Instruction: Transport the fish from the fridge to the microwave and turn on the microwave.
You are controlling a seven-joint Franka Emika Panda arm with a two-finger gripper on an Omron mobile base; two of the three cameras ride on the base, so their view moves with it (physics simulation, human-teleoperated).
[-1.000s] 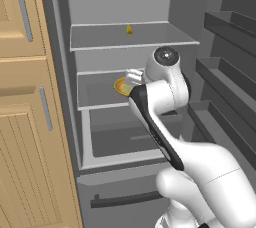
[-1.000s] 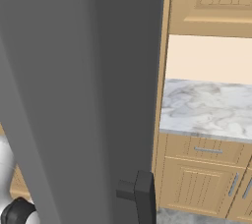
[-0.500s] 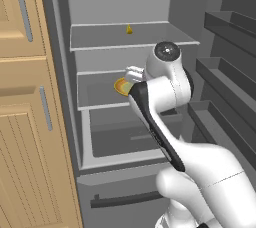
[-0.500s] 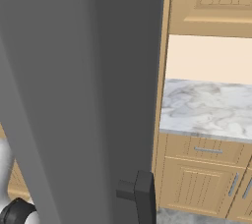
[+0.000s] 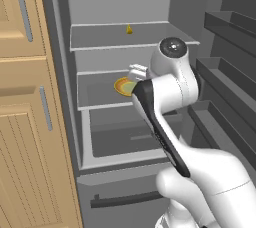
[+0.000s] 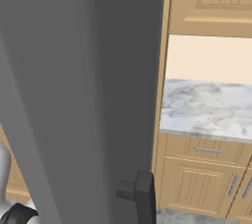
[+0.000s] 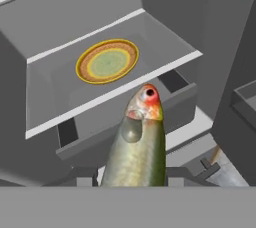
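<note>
1. Gripping the slender green-grey fish (image 7: pixel 136 147) with its reddish head, the two-finger gripper (image 7: pixel 131 176) is closed around its body.
2. Fish hangs in front of the tall grey fridge (image 5: pixel 125 52) — clear of the shelf bearing the round yellow-rimmed plate (image 7: pixel 107 61).

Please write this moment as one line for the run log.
stage: carry | fish: held in gripper | plate: bare, on fridge shelf | door: open

It's a home kitchen. An open grey fridge (image 5: pixel 125 67) with pale shelves stands between light wooden cabinets (image 5: pixel 30 122), and a marble-look counter (image 6: pixel 206 107) runs above panelled wooden drawers (image 6: pixel 206 152).
</note>
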